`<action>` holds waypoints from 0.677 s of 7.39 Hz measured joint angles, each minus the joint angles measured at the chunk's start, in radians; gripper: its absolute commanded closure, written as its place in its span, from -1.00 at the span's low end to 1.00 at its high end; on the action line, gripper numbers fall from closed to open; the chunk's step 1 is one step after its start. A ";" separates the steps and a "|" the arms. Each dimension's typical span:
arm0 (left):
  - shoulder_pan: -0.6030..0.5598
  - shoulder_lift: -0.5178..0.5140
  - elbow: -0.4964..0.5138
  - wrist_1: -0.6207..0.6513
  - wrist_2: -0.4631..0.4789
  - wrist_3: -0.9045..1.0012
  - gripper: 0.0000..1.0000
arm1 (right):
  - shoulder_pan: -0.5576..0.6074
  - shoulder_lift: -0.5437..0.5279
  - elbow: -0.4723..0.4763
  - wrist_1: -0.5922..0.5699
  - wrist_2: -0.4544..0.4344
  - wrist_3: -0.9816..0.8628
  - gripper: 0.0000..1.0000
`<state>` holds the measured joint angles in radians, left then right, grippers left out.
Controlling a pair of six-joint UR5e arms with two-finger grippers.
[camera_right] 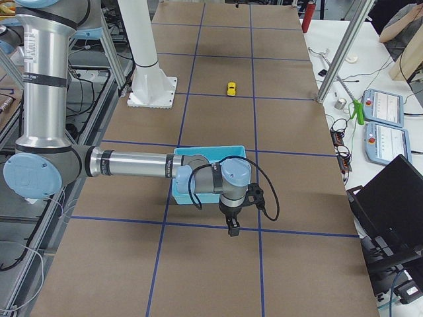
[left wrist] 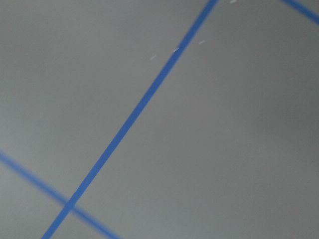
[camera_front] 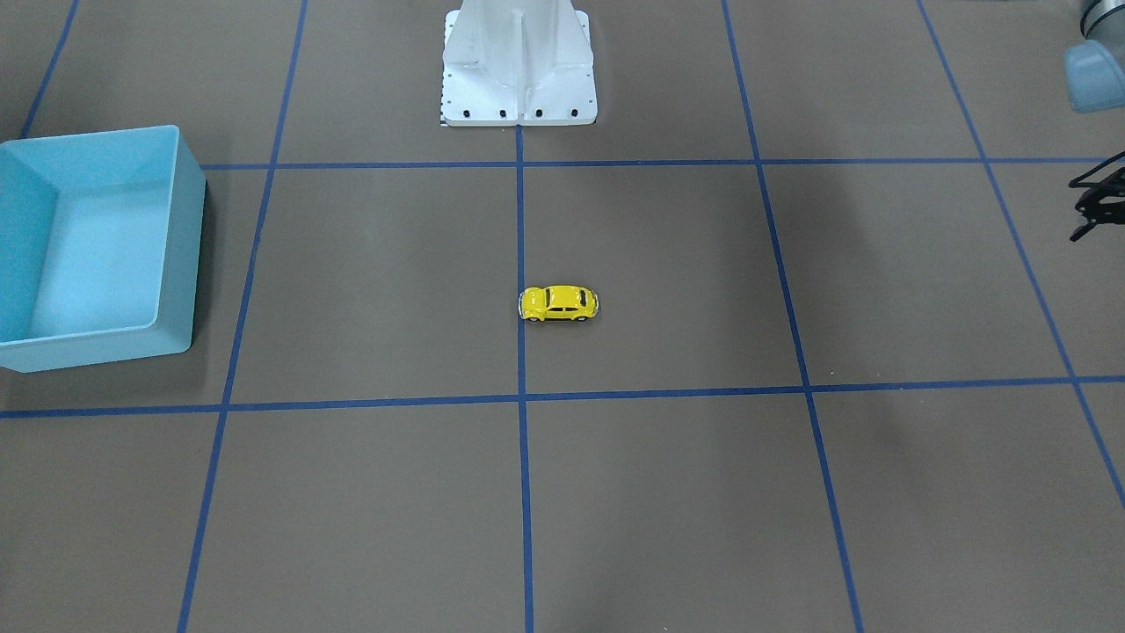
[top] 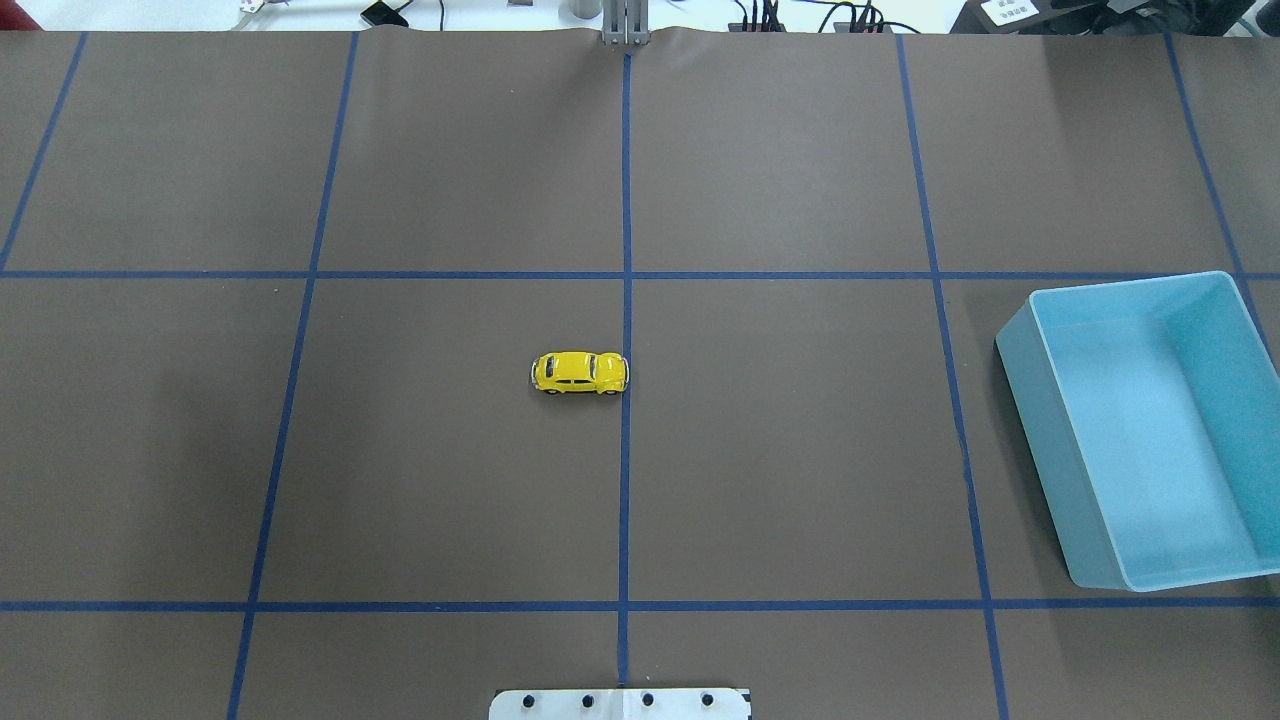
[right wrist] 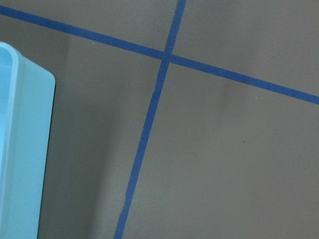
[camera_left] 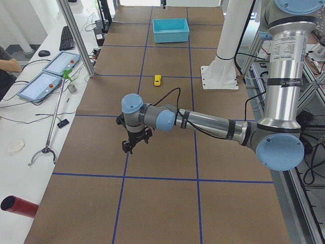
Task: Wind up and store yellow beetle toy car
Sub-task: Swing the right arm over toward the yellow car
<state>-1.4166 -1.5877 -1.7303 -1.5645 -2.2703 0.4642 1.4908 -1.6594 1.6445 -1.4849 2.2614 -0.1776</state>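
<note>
The yellow beetle toy car (camera_front: pixel 559 303) stands on its wheels near the middle of the brown table, beside the centre blue tape line; it also shows in the overhead view (top: pixel 579 372). My left gripper (camera_front: pixel 1074 211) hangs at the table's left side, far from the car, cut off by the frame edge; its two black fingertips stand apart, empty. In the exterior left view the left gripper (camera_left: pixel 134 145) points down over the mat. My right gripper (camera_right: pixel 232 224) hovers just past the light blue bin (top: pixel 1150 430); it is open.
The bin (camera_front: pixel 97 246) is empty and sits at the table's right end; its corner shows in the right wrist view (right wrist: pixel 20 149). The white robot base (camera_front: pixel 518 70) stands at the table's robot-side edge. Blue tape lines grid the mat.
</note>
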 measured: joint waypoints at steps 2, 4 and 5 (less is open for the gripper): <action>-0.077 0.018 0.011 0.050 -0.107 -0.232 -1.00 | -0.021 0.049 0.035 -0.001 0.007 -0.003 -1.00; -0.108 0.048 0.015 0.025 -0.211 -0.400 -1.00 | -0.134 0.147 0.063 -0.031 0.008 -0.002 -1.00; -0.114 0.061 0.008 0.017 -0.223 -0.418 -1.00 | -0.204 0.220 0.065 -0.094 0.005 -0.001 -1.00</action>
<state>-1.5310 -1.5268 -1.7222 -1.5473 -2.4929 0.0463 1.2863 -1.4391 1.7092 -1.5792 2.2666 -0.1784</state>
